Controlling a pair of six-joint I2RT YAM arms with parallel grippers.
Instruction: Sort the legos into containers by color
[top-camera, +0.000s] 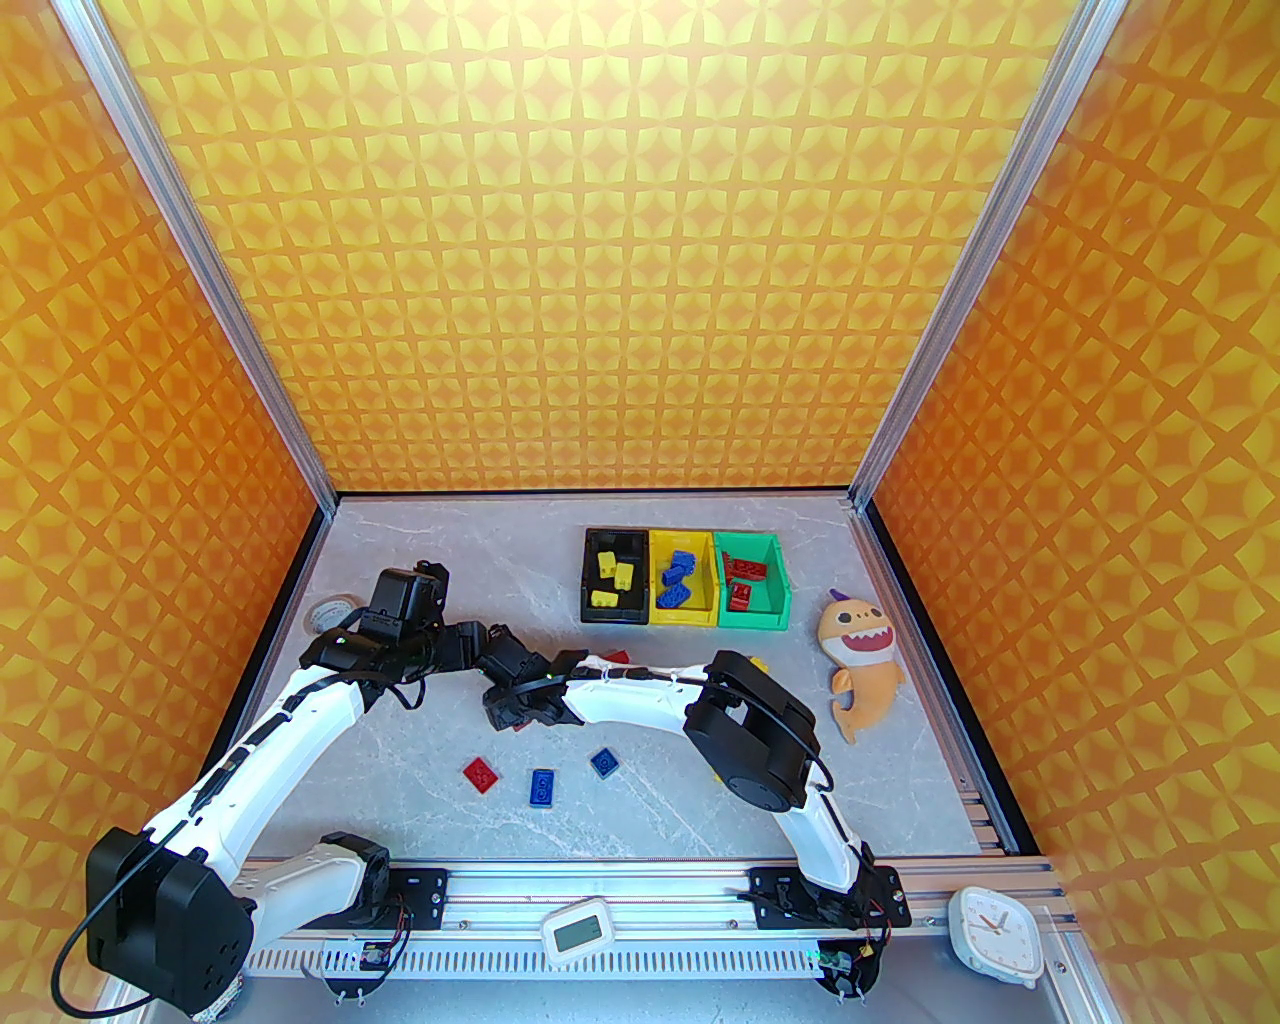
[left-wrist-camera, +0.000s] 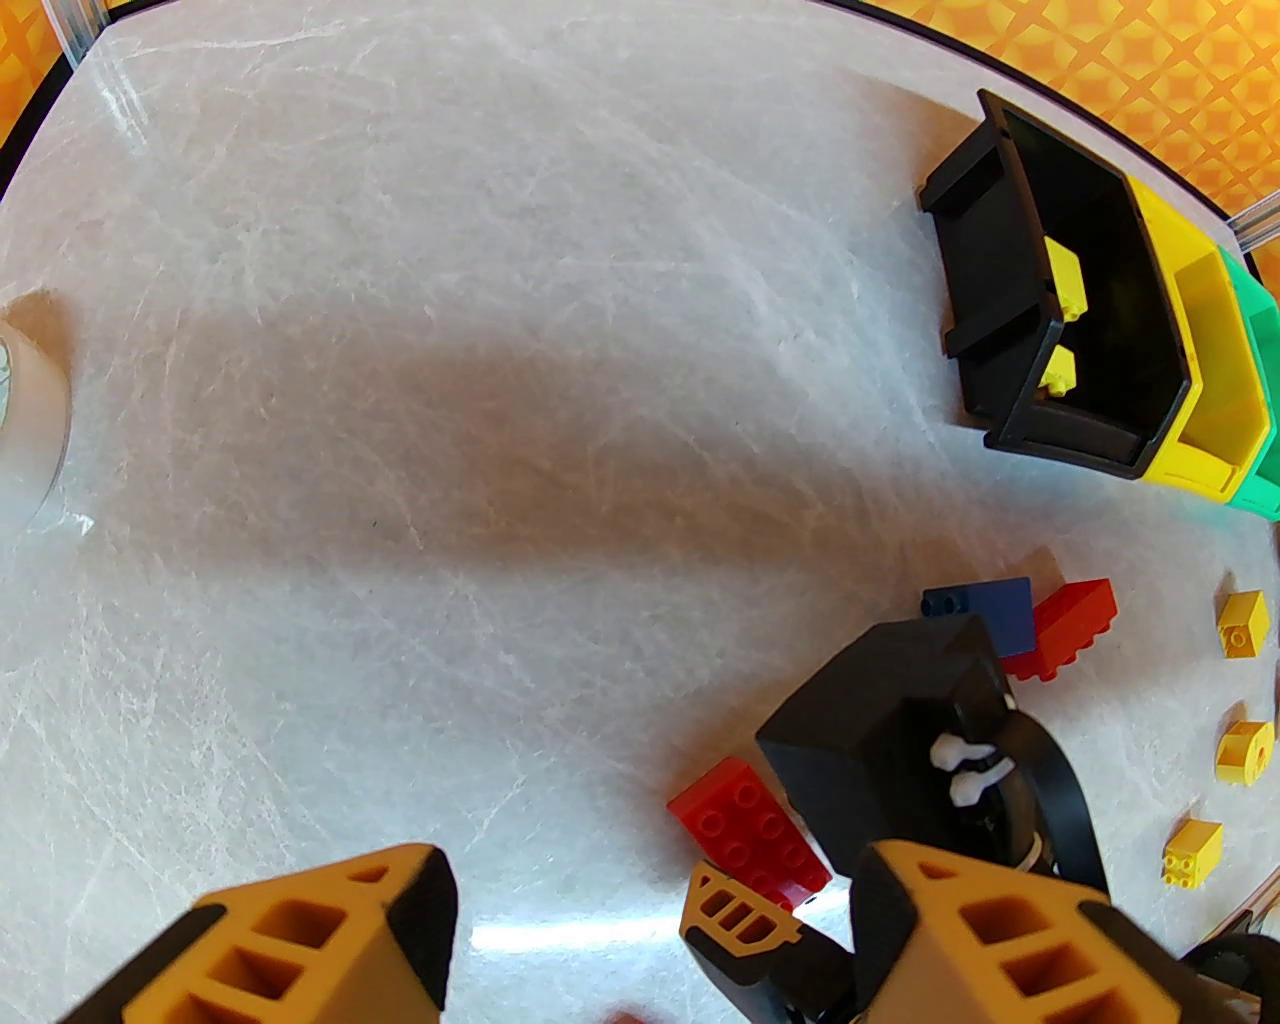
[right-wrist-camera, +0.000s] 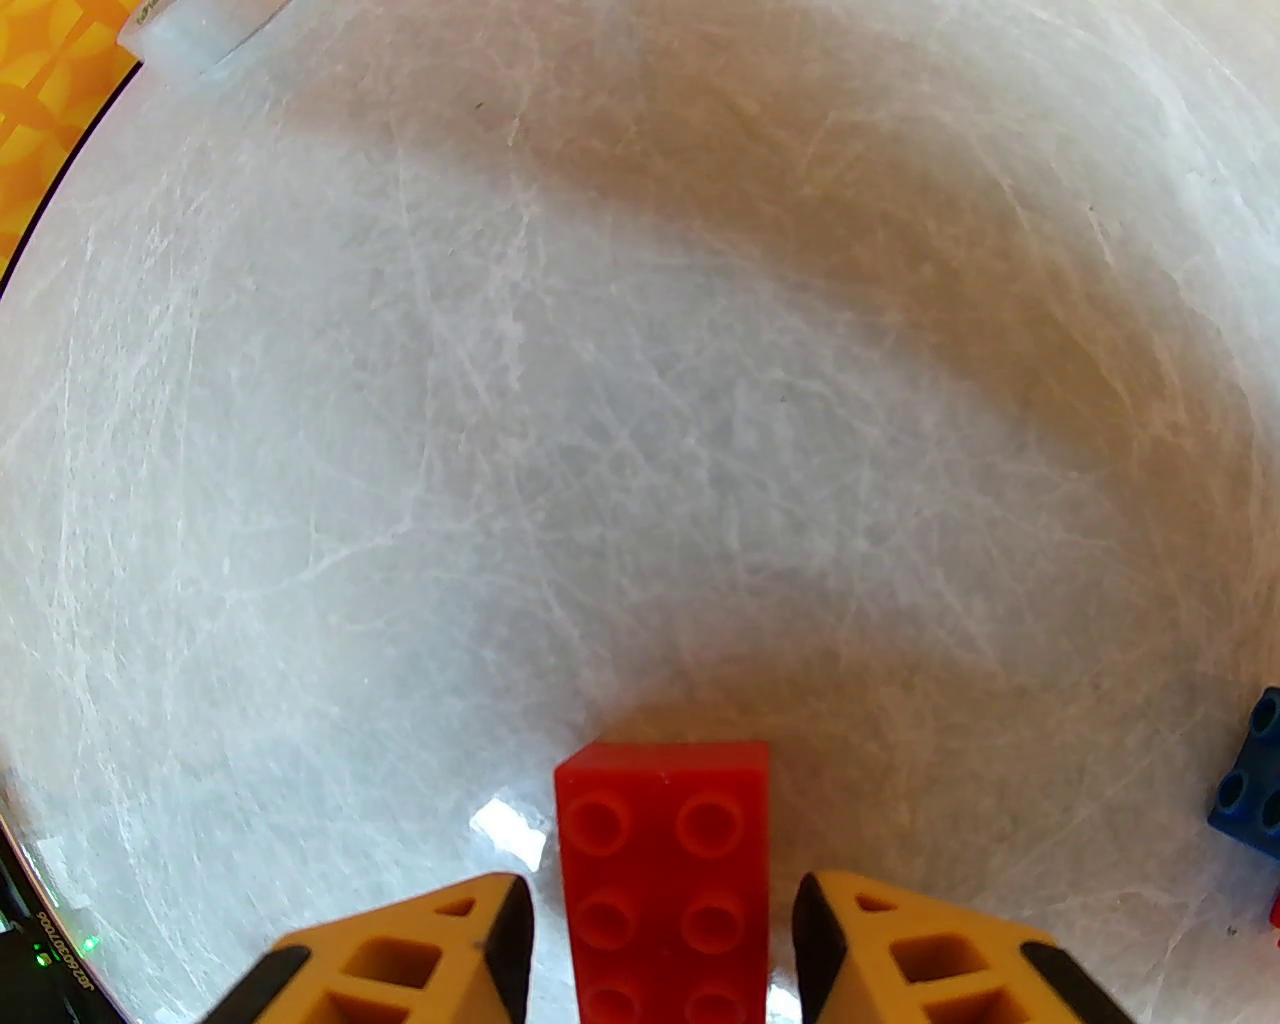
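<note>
**Top view.** Marbled grey desk (top-camera: 650, 810) inside orange-patterned walls.
- Far centre, three bins in a row, sides touching:
  - black bin (top-camera: 588, 575), holding yellow bricks (top-camera: 610, 578);
  - yellow bin (top-camera: 685, 617), holding blue bricks (top-camera: 678, 580);
  - green bin (top-camera: 757, 622), holding red bricks (top-camera: 745, 582).
- Right of the row, an orange plush shark (top-camera: 862, 660), face up.
- Far left, a white tape roll (top-camera: 330, 612).
- Loose on the near desk, in a line: a loose red brick (top-camera: 483, 773), a blue oblong brick (top-camera: 542, 788) and a blue square brick (top-camera: 604, 763).
- Left arm (top-camera: 300, 720) and right arm (top-camera: 640, 700) both reach to the desk's middle, their ends close together.

**Left wrist view.**
- Left claw (left-wrist-camera: 655, 920): spread wide, nothing between its fingers, above the desk.
- Ahead of it is the right arm's black wrist, with a red oblong brick (left-wrist-camera: 745, 835) lying flat just beside it.
- Beyond, a dark blue brick (left-wrist-camera: 985, 608) touches a second red brick (left-wrist-camera: 1070, 625).
- Three loose yellow bricks (left-wrist-camera: 1243, 622) lie apart from one another along the right edge.
- The black bin stands at upper right, with yellow bricks visible inside.

**Right wrist view.**
- Right claw (right-wrist-camera: 660, 900): fingers part-way apart, one on each side of the red oblong brick.
- That brick lies studs up, flat on the desk. A thin gap shows on each side of it, and no contact is visible.
- An edge blue brick (right-wrist-camera: 1250, 780) sits at the far right.
</note>
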